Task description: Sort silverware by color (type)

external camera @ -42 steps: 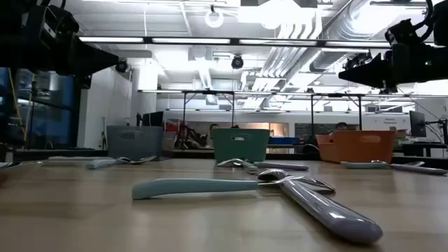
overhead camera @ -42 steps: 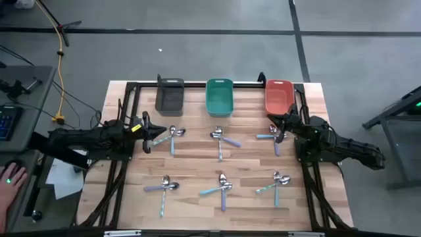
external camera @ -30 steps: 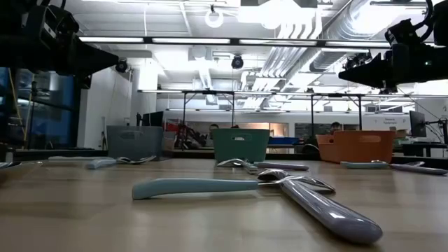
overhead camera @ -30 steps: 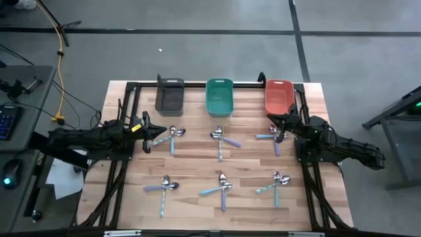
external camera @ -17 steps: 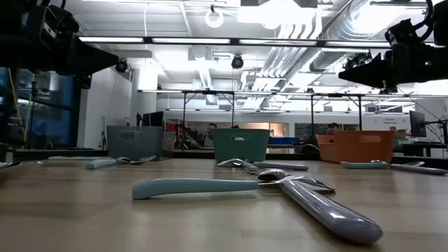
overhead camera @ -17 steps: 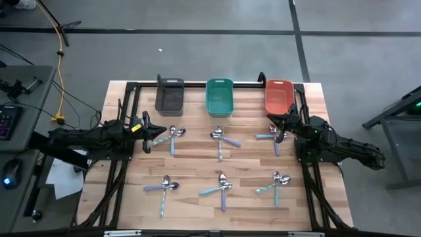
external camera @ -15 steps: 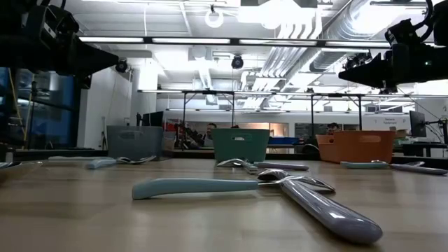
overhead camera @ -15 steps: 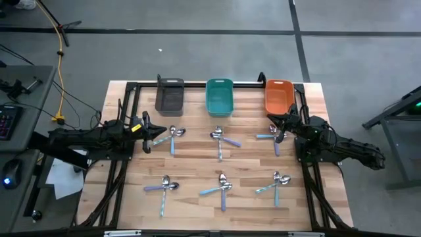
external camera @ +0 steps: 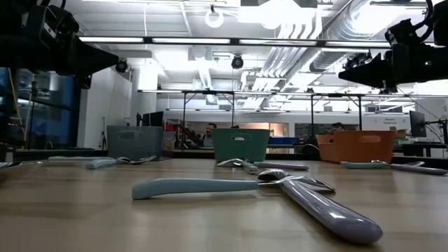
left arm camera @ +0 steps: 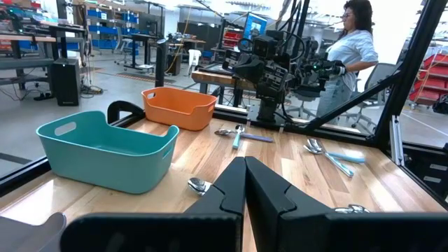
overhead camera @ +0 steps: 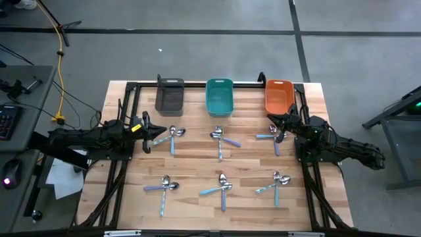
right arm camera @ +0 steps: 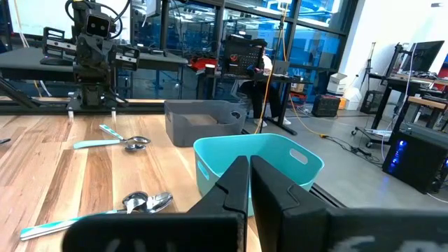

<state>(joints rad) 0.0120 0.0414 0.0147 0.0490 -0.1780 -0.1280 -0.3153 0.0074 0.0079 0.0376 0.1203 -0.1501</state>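
Small spoons with pastel handles lie flat on the wooden table in six crossed pairs: three in a far row and three in a near row. The low view shows the middle near pair close up, a teal-handled spoon crossed with a lilac one. My left gripper hovers shut by the far left pair. My right gripper hovers shut by the far right pair. Both arms stand well above the table in the low view.
Three bins stand along the table's far edge: dark grey, teal, orange. A black frame runs around the table's edges. A person stands beyond the table's right side. Bare wood lies between the two rows of spoons.
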